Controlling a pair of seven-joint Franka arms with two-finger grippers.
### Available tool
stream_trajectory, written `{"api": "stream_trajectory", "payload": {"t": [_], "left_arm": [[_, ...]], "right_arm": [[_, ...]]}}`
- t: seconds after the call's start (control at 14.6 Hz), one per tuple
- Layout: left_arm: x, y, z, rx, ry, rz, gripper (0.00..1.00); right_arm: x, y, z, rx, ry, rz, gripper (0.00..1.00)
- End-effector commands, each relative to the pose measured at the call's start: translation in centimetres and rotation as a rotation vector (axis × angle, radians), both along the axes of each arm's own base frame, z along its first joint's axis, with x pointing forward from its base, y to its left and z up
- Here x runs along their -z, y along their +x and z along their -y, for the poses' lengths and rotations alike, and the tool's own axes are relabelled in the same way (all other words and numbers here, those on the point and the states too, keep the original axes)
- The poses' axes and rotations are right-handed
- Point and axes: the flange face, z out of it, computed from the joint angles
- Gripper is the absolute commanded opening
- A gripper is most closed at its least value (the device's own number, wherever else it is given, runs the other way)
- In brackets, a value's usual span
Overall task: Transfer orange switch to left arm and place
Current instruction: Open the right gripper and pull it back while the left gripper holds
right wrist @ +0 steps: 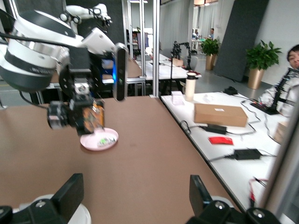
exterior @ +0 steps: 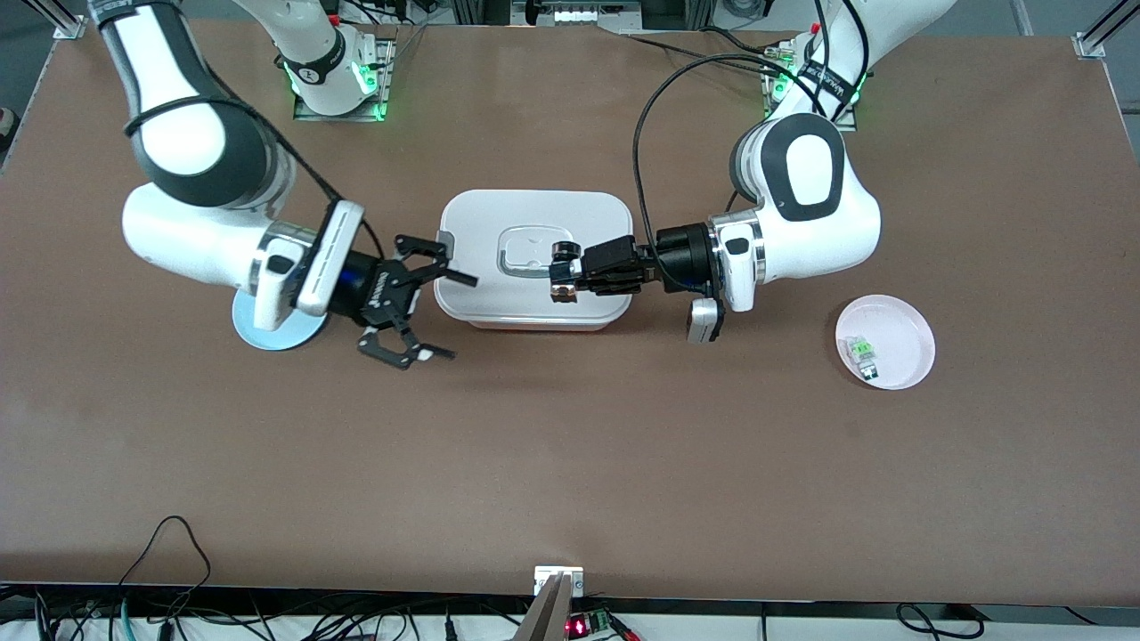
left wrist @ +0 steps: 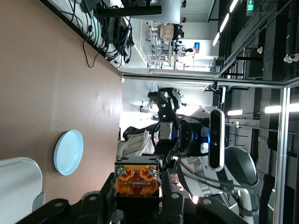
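Orange switch [exterior: 563, 271] gripped in left claw [exterior: 570, 272], above box [exterior: 472, 227]

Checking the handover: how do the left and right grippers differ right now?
The left gripper is shut on the orange switch, while the right gripper is open and holds nothing. The left gripper hangs over the box; the right gripper is over the table beside the box, toward the right arm's end. Both lie roughly level, pointing toward each other.

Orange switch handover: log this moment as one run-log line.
left end effector: shut on orange switch, over box | right end effector: open beside box, facing switch | handover: done
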Motion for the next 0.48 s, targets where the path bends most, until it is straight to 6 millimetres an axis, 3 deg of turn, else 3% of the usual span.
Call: {"api": "stream_trajectory", "payload": {"t": [0.0, 0.41], "left_arm": [[-0.7, 0.3, -1.5, 0.055, 0.051, 0.051, 0.00], [-0.9, 2.3, -8.1, 0.319, 0.365, 0.238, 0.00]], "right_arm": [[0.9, -0.6, 1.8, 0.011, -0.053, -0.049, 1.00], [1.8, 1.4, 9.8, 0.232, -0.204, -0.365, 1.00]]}}
